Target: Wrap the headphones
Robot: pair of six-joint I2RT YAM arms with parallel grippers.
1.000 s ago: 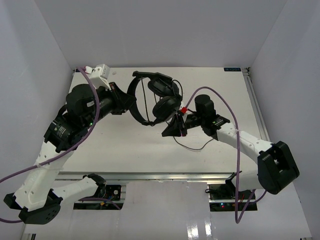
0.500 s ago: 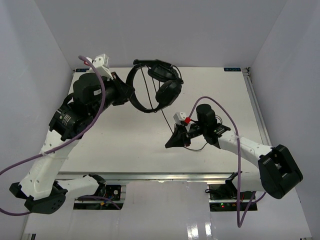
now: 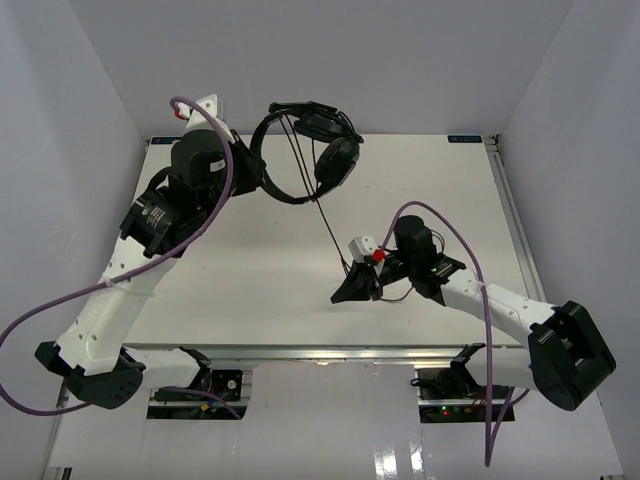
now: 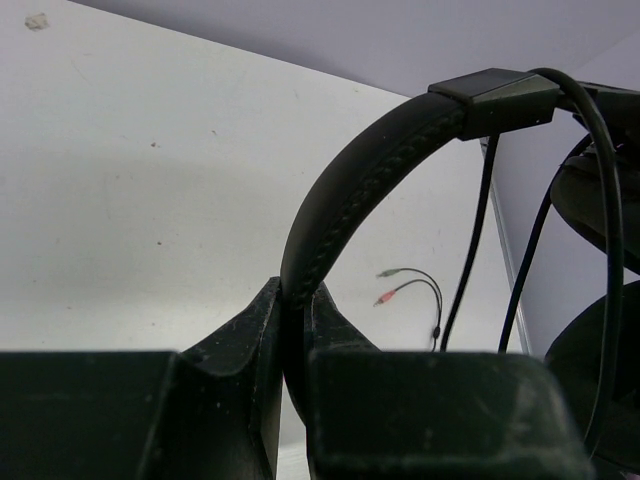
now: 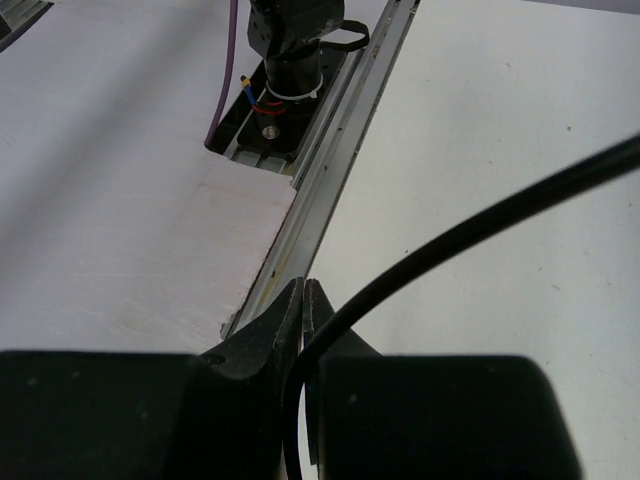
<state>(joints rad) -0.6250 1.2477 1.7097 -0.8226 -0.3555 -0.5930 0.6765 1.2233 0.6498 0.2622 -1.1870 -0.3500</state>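
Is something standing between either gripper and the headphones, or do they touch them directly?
Nothing visible stands between them. The left gripper is closed directly on the headband of the headphones, and the right gripper pinches their thin cord.

Headphones (image 3: 338,162) rear-left; cord (image 3: 330,225) apparently reaches right gripper (image 3: 342,293)

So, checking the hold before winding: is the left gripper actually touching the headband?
Touching. The left wrist view shows the headband pinched in the left gripper, both fingers pressed against it with no gap.
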